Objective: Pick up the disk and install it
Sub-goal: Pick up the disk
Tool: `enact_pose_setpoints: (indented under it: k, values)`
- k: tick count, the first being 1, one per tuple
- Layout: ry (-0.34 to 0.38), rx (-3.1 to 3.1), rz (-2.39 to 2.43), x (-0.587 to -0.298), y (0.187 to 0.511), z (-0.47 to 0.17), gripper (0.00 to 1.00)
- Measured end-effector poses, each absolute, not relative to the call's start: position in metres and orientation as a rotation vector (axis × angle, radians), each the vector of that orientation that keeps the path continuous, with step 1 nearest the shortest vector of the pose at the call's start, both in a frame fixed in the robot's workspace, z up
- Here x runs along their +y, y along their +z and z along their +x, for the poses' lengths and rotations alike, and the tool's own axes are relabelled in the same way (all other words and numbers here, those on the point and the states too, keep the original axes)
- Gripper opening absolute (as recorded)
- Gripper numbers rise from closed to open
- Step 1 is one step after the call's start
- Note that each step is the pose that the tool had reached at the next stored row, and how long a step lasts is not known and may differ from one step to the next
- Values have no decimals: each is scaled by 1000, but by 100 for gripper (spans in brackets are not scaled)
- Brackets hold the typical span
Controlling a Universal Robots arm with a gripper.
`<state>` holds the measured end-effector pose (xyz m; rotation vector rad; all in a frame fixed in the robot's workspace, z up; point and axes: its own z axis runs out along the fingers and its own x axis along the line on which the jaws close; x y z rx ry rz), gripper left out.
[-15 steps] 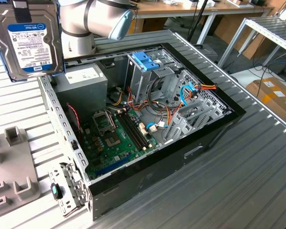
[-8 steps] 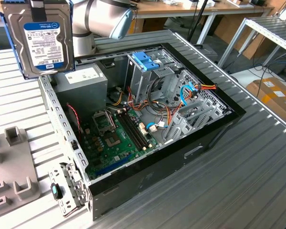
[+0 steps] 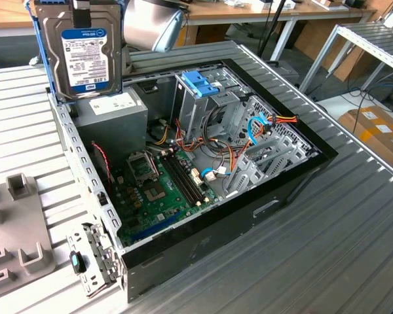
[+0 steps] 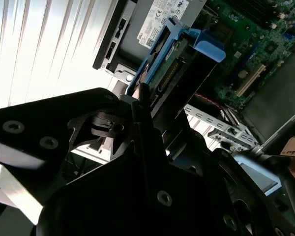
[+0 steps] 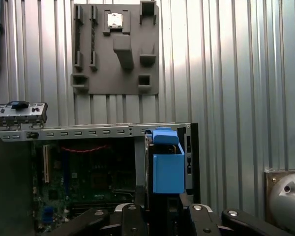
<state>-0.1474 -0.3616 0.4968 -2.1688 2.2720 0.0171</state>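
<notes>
One disk (image 3: 82, 52), flat dark metal with blue-and-white label and light-blue plastic rails: picked up, clamped upright in my gripper (image 5: 162, 211) over the open black computer case (image 3: 275, 196), not yet installed.

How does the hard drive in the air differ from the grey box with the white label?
The hard drive hangs upright in the air; the grey power supply sits inside the computer case. The hard drive is dark with blue side rails; the power supply is plain grey and bulkier. Both carry labels.
</notes>
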Motion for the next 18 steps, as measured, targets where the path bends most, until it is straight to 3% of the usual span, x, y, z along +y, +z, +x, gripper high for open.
enact_pose_setpoints:
  k: [18]
  values:
    - [18, 2272, -2169, -362, 497, -71, 35]
